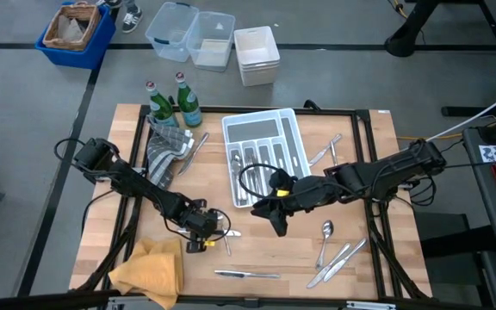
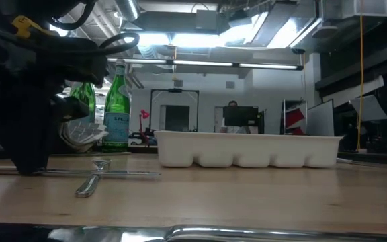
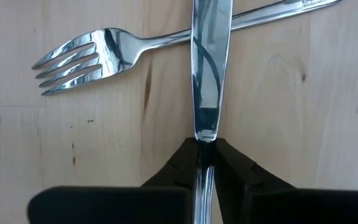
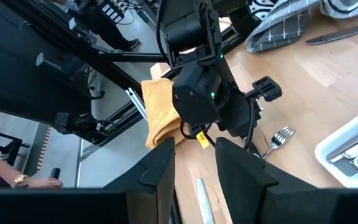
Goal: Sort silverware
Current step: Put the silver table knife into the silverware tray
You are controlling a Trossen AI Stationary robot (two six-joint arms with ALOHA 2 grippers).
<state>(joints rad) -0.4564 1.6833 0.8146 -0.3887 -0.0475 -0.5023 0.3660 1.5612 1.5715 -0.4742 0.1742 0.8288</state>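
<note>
Steel knife (image 3: 204,68) runs straight out from your left gripper (image 3: 205,155), fingers clenched on its handle, crossing a fork (image 3: 104,53) near the table's front edge. Your right gripper (image 4: 194,165) hangs released, farther off.

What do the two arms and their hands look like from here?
Both arms are dark, jointed and slim, with black cables looping alongside. The left hand has a blocky black body with a small yellow tag beside it and a green light in the right wrist view. The right hand carries a yellow marking near its wrist. Fingers are matte black wedges.
</note>
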